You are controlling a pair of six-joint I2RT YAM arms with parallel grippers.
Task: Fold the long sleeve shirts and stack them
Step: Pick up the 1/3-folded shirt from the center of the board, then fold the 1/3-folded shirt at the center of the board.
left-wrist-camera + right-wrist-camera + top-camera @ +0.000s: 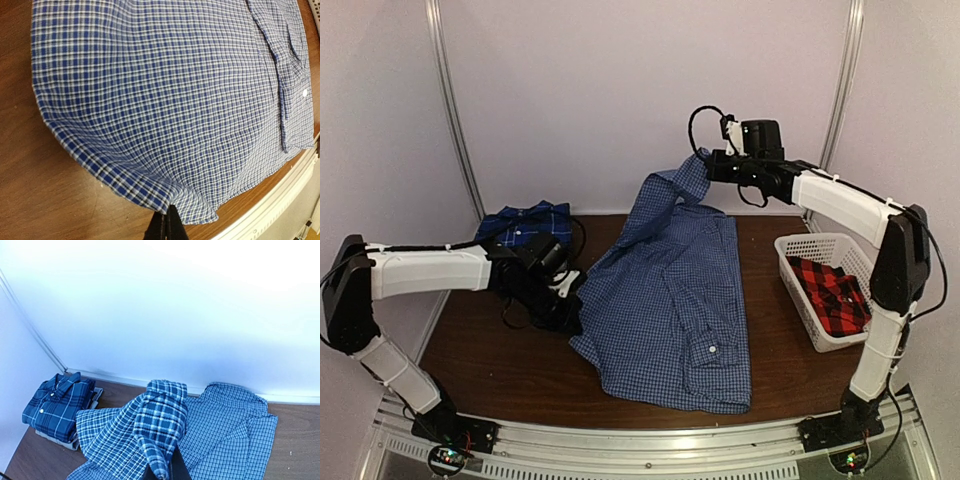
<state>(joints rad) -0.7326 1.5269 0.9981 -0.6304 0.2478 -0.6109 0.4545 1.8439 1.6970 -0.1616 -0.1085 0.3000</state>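
Blue-check shirt (670,310) mid-table; red-and-black plaid shirt (830,293) inside white basket (796,292)

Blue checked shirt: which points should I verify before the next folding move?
1. Left gripper shut on the blue checked shirt's edge: ok.
2. Right gripper shut on its lifted part: ok.
3. Folded dark plaid shirt apart from it: ok.
4. Red shirt inside the basket, out of the way: ok.
5. Front fully buttoned: cannot tell.

Wooden table (510,365): checked shirt (675,300), plaid shirt (525,222), basket (800,297)
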